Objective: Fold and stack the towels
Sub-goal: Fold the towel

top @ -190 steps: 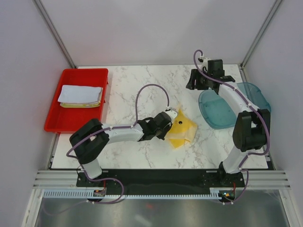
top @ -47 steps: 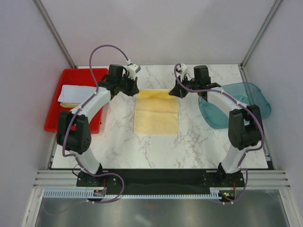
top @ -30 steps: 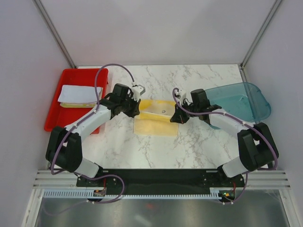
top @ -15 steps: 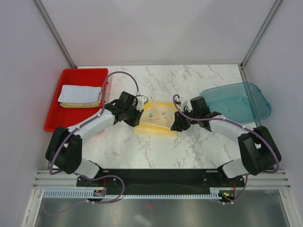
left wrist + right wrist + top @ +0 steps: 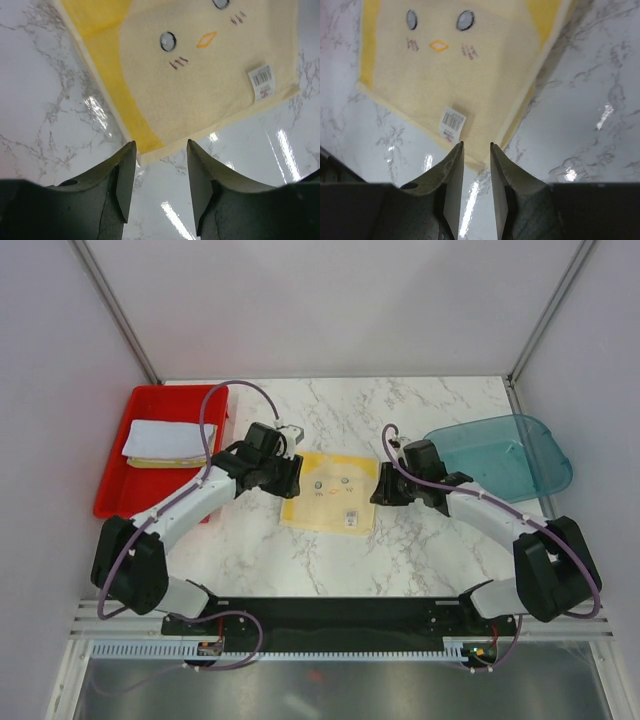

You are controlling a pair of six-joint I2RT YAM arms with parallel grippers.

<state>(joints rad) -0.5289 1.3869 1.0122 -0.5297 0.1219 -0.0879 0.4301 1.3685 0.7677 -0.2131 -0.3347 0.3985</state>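
Note:
A yellow towel lies folded on the marble table, chick face and a white label up; it also fills the left wrist view and the right wrist view. My left gripper hovers at its left edge, open and empty, with the towel's corner just beyond the tips. My right gripper hovers at the right edge, its jaws a narrow gap apart over the towel's near corner, holding nothing. Two more folded towels, white-grey over yellow, are stacked in the red tray.
The red tray stands at the table's left edge. A translucent teal bin sits at the right edge, close behind the right arm. Grey walls close in both sides and the back.
Both grippers carried the towel's far edge toward the near edge, folding it in half. They then opened, let go, and drew apart to the towel's sides.

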